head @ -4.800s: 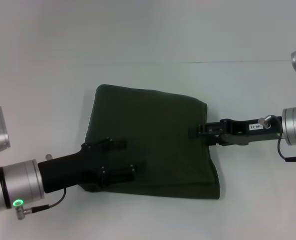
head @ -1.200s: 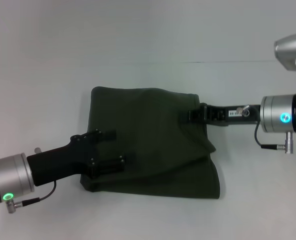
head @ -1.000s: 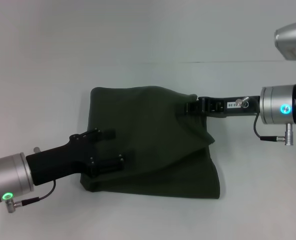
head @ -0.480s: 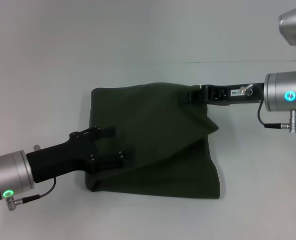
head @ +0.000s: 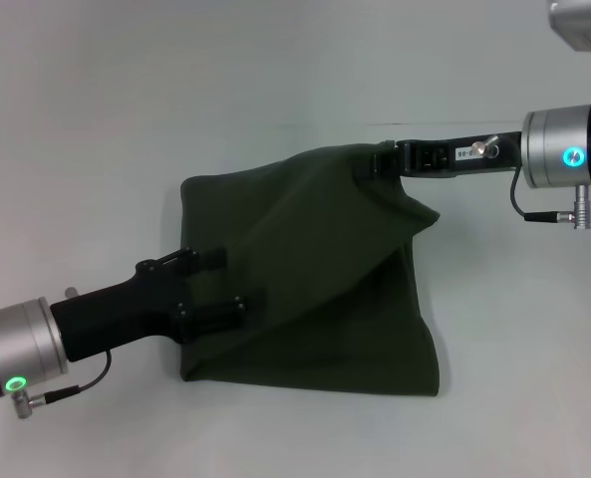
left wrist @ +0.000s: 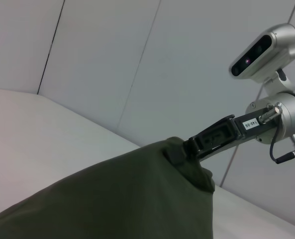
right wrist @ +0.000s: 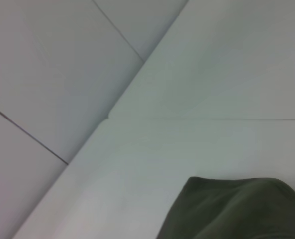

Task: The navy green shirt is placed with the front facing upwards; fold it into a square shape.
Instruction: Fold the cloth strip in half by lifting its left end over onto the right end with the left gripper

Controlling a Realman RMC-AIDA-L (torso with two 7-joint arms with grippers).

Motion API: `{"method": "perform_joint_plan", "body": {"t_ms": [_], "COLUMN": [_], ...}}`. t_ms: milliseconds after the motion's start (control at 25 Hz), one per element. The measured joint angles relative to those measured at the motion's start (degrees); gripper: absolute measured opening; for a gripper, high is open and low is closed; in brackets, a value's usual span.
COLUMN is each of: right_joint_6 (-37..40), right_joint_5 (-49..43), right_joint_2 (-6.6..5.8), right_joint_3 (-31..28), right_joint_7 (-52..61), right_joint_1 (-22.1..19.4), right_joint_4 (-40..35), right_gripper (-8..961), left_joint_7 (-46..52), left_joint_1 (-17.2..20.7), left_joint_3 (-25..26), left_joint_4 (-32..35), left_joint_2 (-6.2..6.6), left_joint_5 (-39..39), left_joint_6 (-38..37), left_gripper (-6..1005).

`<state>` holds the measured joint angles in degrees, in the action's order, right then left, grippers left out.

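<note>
Left gripper (head: 215, 289): low over the near-left part of the cloth, its dark fingers spread apart and held above the fabric with nothing between them. I judge it is waiting there while the other side is pulled up.

Navy green shirt (head: 315, 289): a dark olive bundle, already folded small, lying in the middle of the white table (head: 106, 129). No lettering or collar shows (all of that is hidden inside the folds). Its left and near edges lie flat; the far-right corner is raised clear of the table, and a taut ridge runs from that corner down toward the left gripper.

Right gripper (head: 380, 164): at the far-right corner of the shirt, fingers closed on the fabric and holding it up. In the left wrist view the cloth (left wrist: 112, 199) hangs tent-like from the clamp (left wrist: 179, 149). The hold looks meant to carry this layer across to the left for the next fold.

Surroundings: only bare table around the shirt and a pale wall (left wrist: 112, 59) behind.

In the way: nothing on the table, though the left gripper hovers over the area the lifted layer would cover, so I expect it must leave first.
</note>
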<state>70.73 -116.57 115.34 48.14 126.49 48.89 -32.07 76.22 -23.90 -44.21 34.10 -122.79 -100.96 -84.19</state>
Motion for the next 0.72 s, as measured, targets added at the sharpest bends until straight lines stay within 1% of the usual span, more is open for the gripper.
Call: {"method": "perform_joint_plan", "body": {"t_ms": [160, 400, 520, 720], "right_joint_6": [-1.75, -2.77, -2.95, -4.29], "right_joint_5": [-0.03, -0.07, -0.07, -0.09], "right_joint_2": [-0.1, -1.16, -1.67, -1.77], "right_joint_3": [2.49, 2.44, 2.45, 2.8], "right_joint_7": [0.25, 0.33, 0.33, -0.12], "right_joint_1": [-0.45, -2.2, -2.09, -0.93], "right_joint_4": [0.05, 0.21, 0.12, -0.34], "right_gripper": [77, 81, 84, 87], "left_joint_7": [0.28, 0.63, 0.87, 1.36], "left_joint_1": [0.2, 0.29, 0.28, 0.02], "left_joint_3": [0.01, 0.0, 0.0, 0.0], "left_joint_4": [-0.17, -0.18, -0.28, -1.05], "left_joint_2": [-0.11, -0.24, -0.38, -0.44], "left_joint_5": [0.0, -0.03, -0.04, -0.19], "left_joint_6": [0.0, -0.1, -0.14, -0.03], "left_gripper": [918, 919, 920, 920]}}
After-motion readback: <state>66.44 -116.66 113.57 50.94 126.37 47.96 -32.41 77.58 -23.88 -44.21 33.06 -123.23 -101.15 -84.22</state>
